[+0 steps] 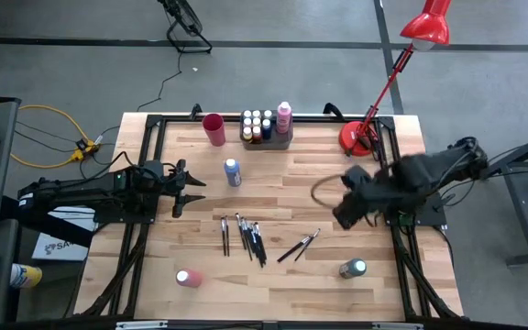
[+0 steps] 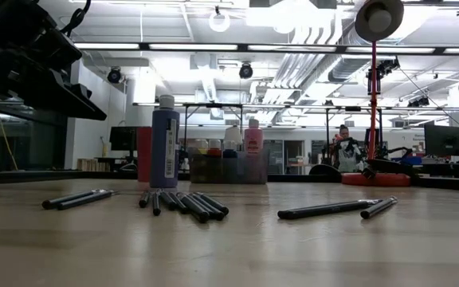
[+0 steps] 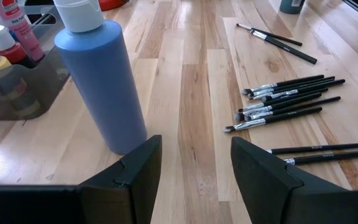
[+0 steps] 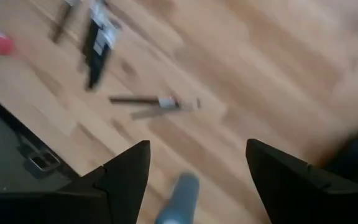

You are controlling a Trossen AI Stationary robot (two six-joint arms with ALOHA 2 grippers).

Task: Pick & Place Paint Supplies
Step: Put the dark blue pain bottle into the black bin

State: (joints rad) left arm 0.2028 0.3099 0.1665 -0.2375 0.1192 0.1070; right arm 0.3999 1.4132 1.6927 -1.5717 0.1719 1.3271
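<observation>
A blue paint bottle (image 1: 233,171) (image 3: 98,81) stands upright on the wooden table, just ahead of my left gripper (image 1: 189,188) (image 3: 194,168), which is open and empty. Several dark-handled paintbrushes (image 1: 244,236) (image 3: 288,99) lie side by side mid-table, with two more (image 1: 299,246) to their right. A grey-green bottle (image 1: 353,269) (image 4: 180,199) stands near the front right. My right gripper (image 1: 346,215) (image 4: 197,168) hangs open above the table, over that bottle and the two brushes. A pink bottle (image 1: 188,278) stands at the front left.
A grey tray (image 1: 266,137) holding several small bottles and a tall pink one (image 1: 284,116) sits at the far edge, with a red cup (image 1: 214,128) to its left. A red desk lamp's base (image 1: 356,137) stands at the far right corner.
</observation>
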